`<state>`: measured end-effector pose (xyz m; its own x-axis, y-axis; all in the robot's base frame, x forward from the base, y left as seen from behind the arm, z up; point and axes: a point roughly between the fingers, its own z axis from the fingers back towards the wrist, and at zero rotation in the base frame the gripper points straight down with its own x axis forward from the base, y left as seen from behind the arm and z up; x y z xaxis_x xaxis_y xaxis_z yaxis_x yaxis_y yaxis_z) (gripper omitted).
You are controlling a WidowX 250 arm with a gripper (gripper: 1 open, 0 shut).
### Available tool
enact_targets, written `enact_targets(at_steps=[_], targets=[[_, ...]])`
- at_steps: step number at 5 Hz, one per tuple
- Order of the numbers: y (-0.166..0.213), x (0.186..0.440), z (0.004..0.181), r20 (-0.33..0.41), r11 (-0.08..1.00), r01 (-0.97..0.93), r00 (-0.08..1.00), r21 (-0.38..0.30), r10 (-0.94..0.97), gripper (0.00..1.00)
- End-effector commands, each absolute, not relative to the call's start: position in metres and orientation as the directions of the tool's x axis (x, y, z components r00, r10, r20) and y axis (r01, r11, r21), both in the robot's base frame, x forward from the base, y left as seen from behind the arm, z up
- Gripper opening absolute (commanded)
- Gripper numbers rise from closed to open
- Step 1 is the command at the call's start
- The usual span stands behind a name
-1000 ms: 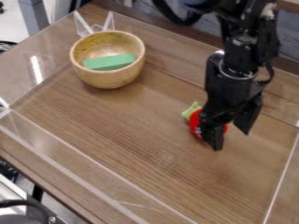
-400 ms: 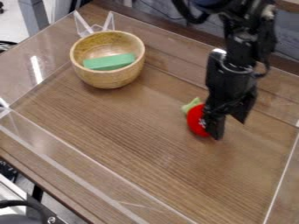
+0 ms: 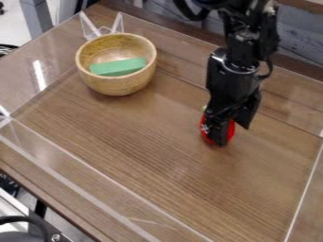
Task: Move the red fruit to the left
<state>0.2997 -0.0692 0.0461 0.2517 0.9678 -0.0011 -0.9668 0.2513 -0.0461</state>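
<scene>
The red fruit (image 3: 211,132) lies on the wooden table, right of centre, and shows only as bits of bright red between and beside the black fingers. My gripper (image 3: 224,132) points down right over it, with its jaws open and standing on either side of the fruit. Most of the fruit, including its leafy top, is hidden behind the gripper. I cannot tell whether the fingers touch it.
A wooden bowl (image 3: 120,87) holding a flat green item (image 3: 116,66) stands at the back left. Low clear plastic walls (image 3: 38,151) fence the wooden table top (image 3: 139,161) on all sides.
The gripper has moved left and a little back, from beside the fruit's right to directly over it. The fruit has stayed about where it was.
</scene>
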Motion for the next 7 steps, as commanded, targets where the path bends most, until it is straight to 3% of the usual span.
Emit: enact_targets(at_steps=[1,5,6,7], targets=[[-0.078,0.301,0.071,0.000,0.237,-0.966,0.238,-0.107,0.971,1.00],[-0.088,0.291,0.068,0.020,0.196,-0.978,0.195,-0.074,0.981,1.00],[-0.081,0.297,0.071,0.025,0.185,-0.980,0.184,-0.072,0.983,0.00],[-0.071,0.291,0.081,0.016,0.214,-0.974,0.213,-0.074,0.977,0.00]])
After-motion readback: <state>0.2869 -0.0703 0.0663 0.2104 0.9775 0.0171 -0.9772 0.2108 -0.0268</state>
